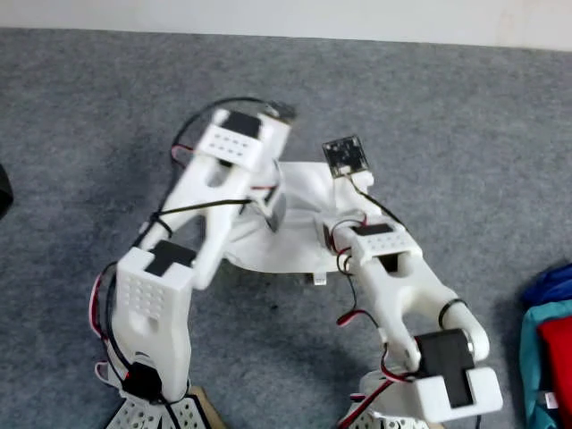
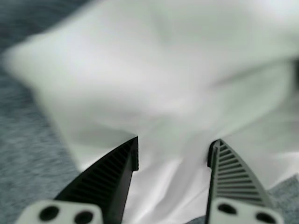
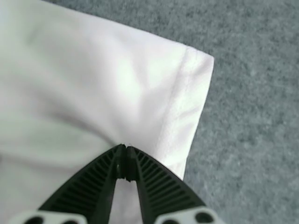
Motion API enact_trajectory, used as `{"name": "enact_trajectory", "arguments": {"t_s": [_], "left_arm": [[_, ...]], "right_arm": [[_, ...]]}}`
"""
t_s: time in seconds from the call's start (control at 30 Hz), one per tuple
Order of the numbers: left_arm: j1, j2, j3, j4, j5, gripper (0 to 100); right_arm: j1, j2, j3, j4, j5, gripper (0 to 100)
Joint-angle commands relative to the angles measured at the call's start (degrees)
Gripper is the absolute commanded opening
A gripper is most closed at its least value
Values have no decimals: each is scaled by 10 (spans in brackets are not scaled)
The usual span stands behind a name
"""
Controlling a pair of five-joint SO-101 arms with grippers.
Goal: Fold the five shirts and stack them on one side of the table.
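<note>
The table (image 1: pixel 465 116) is covered in a grey, felt-like material with a fine speckled weave, and it runs across the scene from left to right. Along the far edge lies 1 pale, off-white strip (image 1: pixel 357 18); whether it is wall or floor cannot be told. At the far left edge sits 1 dark, rounded object (image 1: pixel 4 192), cut off by the frame. At the near edge, left of centre, 1 corner of a tan board (image 1: pixel 207 407) shows. The light is soft and even, with only faint, blurred shadows on the grey.
</note>
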Motion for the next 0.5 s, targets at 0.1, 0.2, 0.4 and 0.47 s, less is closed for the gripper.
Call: {"name": "enact_trajectory", "arguments": {"t_s": [0.1,0.2,0.4,0.47], "left_arm": [[-51,-4,-68,13,4,248],[-65,0,-74,11,4,248],[-67,3,-70,9,4,248],[-67,6,-55,9,4,248]], "right_arm": [[10,-56,6,-17,2,9],[10,-71,11,-15,2,9],[7,-115,41,-19,1,9],[7,-130,50,-19,1,9]]}}
